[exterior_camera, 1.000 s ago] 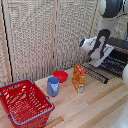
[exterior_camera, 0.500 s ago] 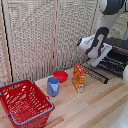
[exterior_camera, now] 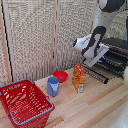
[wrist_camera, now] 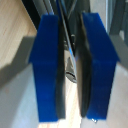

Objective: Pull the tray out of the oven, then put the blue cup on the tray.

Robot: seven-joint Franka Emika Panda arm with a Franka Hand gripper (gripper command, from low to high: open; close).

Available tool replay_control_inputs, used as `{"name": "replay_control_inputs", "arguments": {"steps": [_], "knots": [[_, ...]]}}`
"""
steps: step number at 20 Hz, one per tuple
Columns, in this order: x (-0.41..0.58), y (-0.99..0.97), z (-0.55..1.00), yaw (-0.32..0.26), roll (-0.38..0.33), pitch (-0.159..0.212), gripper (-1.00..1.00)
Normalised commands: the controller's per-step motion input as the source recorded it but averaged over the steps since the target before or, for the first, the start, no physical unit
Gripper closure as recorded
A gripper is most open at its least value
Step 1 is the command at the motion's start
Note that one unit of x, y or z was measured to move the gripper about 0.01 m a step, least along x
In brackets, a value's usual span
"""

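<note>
The black-and-silver oven (exterior_camera: pixel 119 46) stands at the exterior view's right with its door (exterior_camera: pixel 96 74) folded down. My gripper (exterior_camera: pixel 103 56) reaches into its mouth at the tray (exterior_camera: pixel 113 62), a rack of thin dark bars. In the wrist view the gripper (wrist_camera: pixel 72 67) is shut, and its blue pads (wrist_camera: pixel 47 65) pinch a thin metal bar of the tray (wrist_camera: pixel 70 75). The blue cup (exterior_camera: pixel 53 86) stands upright on the wooden table, left of the oven and well apart from the gripper.
An orange bag (exterior_camera: pixel 79 77) stands between the cup and the oven door. A shallow red bowl (exterior_camera: pixel 60 76) lies behind the cup. A red basket (exterior_camera: pixel 25 102) sits at the exterior view's near left. A slatted screen (exterior_camera: pixel 45 35) backs the table.
The arm has shifted only slightly at the oven mouth. The cup, bag, bowl and basket have not moved.
</note>
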Motion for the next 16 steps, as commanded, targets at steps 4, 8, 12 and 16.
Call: {"name": "replay_control_inputs", "arguments": {"steps": [4, 8, 12, 16], "knots": [[0.419, 0.79, -0.36, -0.041, -0.132, 0.0, 1.0], [0.395, 0.87, -0.27, -0.021, -0.092, -0.016, 1.0], [0.42, 0.9, -0.28, 0.005, -0.074, -0.001, 1.0], [0.446, 0.87, -0.3, 0.009, -0.08, 0.0, 1.0]]}}
